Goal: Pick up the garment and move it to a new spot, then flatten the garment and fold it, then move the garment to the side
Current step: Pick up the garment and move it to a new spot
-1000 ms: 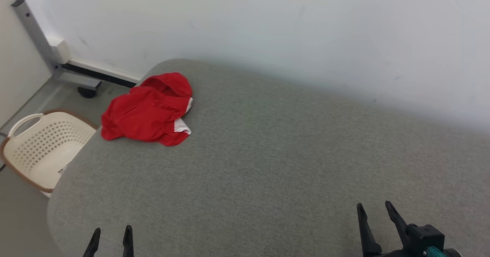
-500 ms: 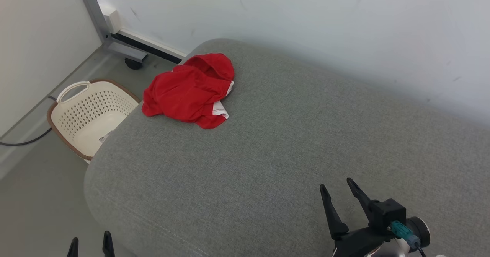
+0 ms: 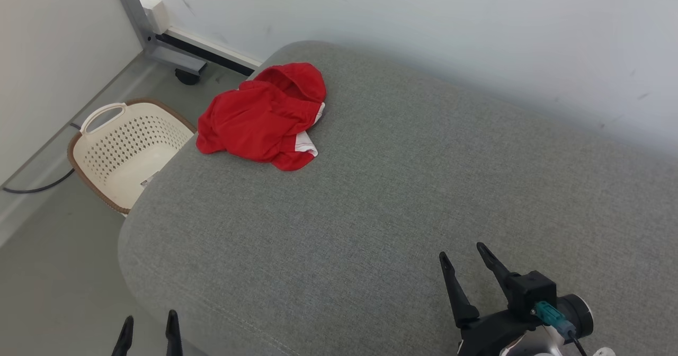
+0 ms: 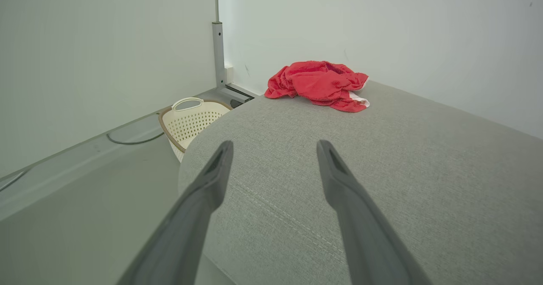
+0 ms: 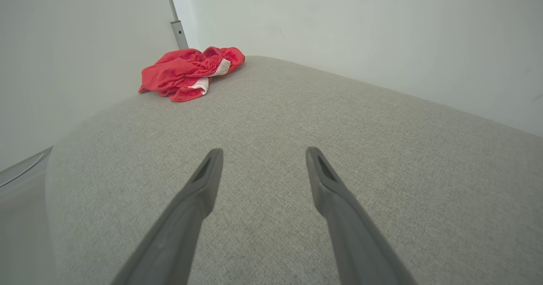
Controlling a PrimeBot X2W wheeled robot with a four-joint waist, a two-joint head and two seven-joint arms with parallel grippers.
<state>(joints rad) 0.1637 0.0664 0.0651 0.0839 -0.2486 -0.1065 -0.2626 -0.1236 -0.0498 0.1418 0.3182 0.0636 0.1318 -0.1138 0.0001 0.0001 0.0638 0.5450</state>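
Both grippers wide, empty: left gripper (image 3: 150, 316) just off the cushion's (image 3: 371, 197) near edge, right gripper (image 3: 461, 250) over it. Head swung left in the last second. Red garment (image 3: 262, 117) unmoved, crumpled well ahead, left of the right gripper. Pick-up not started.

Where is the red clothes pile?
In the head view, the red garment lies crumpled on the far left corner of the grey cushion, right beside the white basket standing on the floor.
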